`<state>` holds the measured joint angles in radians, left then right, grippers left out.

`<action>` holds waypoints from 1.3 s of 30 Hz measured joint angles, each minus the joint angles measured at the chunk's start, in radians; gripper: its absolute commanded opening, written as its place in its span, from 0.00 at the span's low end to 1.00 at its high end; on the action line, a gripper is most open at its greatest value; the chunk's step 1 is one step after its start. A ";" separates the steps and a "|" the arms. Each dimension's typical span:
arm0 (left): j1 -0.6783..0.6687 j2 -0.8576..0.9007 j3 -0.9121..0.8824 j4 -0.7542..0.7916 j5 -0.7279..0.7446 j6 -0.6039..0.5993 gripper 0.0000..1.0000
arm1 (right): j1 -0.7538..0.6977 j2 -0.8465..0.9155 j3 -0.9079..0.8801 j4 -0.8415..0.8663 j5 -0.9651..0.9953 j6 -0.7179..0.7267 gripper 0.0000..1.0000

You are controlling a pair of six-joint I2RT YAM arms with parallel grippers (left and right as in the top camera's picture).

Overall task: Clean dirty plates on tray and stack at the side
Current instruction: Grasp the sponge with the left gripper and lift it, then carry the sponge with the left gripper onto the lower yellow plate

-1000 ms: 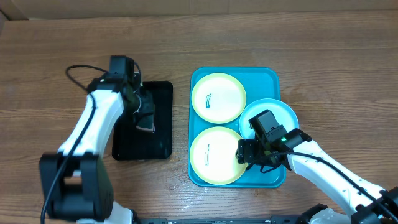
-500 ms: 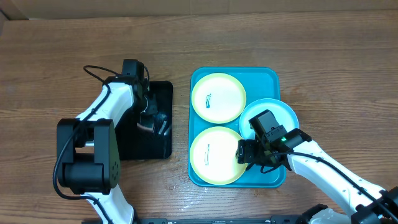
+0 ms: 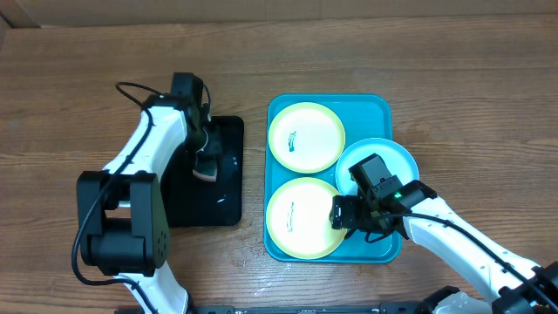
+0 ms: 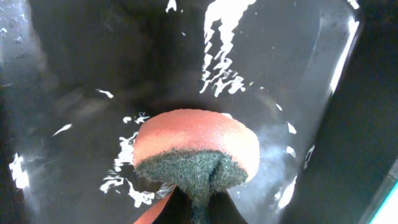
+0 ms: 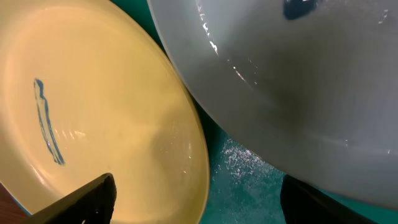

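On the turquoise tray (image 3: 377,105) lie three plates: a yellow-green one (image 3: 306,136) at the back, a yellow-green one (image 3: 296,218) at the front, and a white-bluish one (image 3: 390,160) overlapping the tray's right rim. Each yellow-green plate has a blue smudge. My right gripper (image 3: 343,212) is open low over the front plate's right edge. In the right wrist view its fingers (image 5: 87,202) straddle that plate's rim (image 5: 198,155), with bare tray (image 5: 239,165) and the white plate (image 5: 280,81) beside it. My left gripper (image 4: 198,202) is shut on an orange sponge (image 4: 196,140) with a green scouring side.
A smaller black tray (image 3: 227,199), wet and glossy, lies left of the turquoise one, under the left gripper (image 3: 206,164). Bare wooden table (image 3: 453,78) lies beyond and to the right of the trays. A black cable (image 3: 131,90) loops by the left arm.
My left gripper has closed on the sponge over the black tray and shifted slightly. The right gripper has stayed in place at the front plate, its jaws a little wider.
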<state>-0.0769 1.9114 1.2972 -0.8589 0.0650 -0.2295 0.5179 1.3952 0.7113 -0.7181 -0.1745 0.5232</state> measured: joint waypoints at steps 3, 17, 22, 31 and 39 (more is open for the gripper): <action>-0.009 0.000 -0.068 0.071 -0.006 0.000 0.04 | 0.000 0.000 0.000 0.005 0.011 0.001 0.89; -0.015 0.000 0.047 -0.097 -0.023 0.001 0.04 | 0.000 0.000 0.000 -0.003 0.032 0.063 0.93; -0.015 0.000 0.319 -0.335 0.040 0.004 0.04 | 0.000 0.029 0.000 0.060 0.002 0.077 0.71; -0.031 -0.004 0.430 -0.475 0.203 0.055 0.04 | 0.002 0.142 0.010 0.131 -0.006 0.065 0.14; -0.187 -0.004 0.429 -0.457 0.269 0.069 0.04 | 0.002 0.147 0.010 0.164 0.042 0.088 0.12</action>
<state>-0.2634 1.9076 1.7260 -1.3163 0.3340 -0.1604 0.5194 1.5421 0.7212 -0.5537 -0.1329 0.6109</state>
